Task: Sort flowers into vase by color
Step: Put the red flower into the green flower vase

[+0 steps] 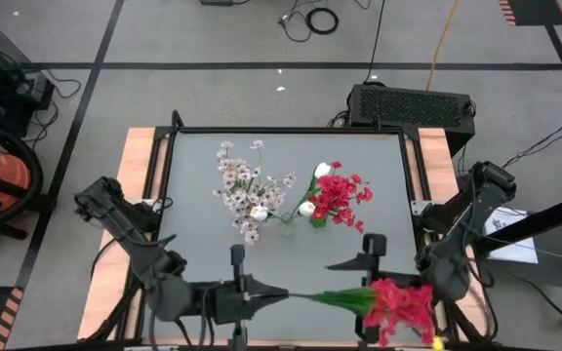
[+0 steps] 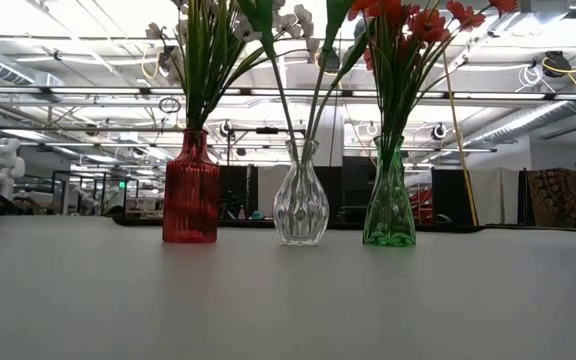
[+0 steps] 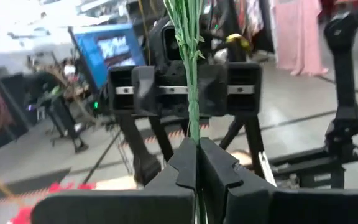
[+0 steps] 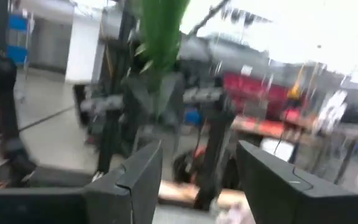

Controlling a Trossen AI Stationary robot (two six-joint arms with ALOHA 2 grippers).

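My left gripper is at the table's near edge, shut on a red flower sprig. The sprig's thin green stem runs toward the table's right to the red blooms. My right gripper is open around the sprig's leaves, touching nothing. In its wrist view the green leaves show beyond its open fingers. At mid-table stand a red vase with pinkish-white sprigs, a clear vase with white buds and a green vase with red blooms. My left gripper pinches the sprig's bare stem near its lower end between the two fingers. The fingers point level toward the table's right, and the stem runs on along them. The sprig sticks out roughly level, with its blooms out past the fingers.
The three vases stand in a row at mid-table, their flowers spreading wide above them. A bare grey table surface lies between the vases and the arms. Wooden side strips edge the table, and a black box sits behind it.
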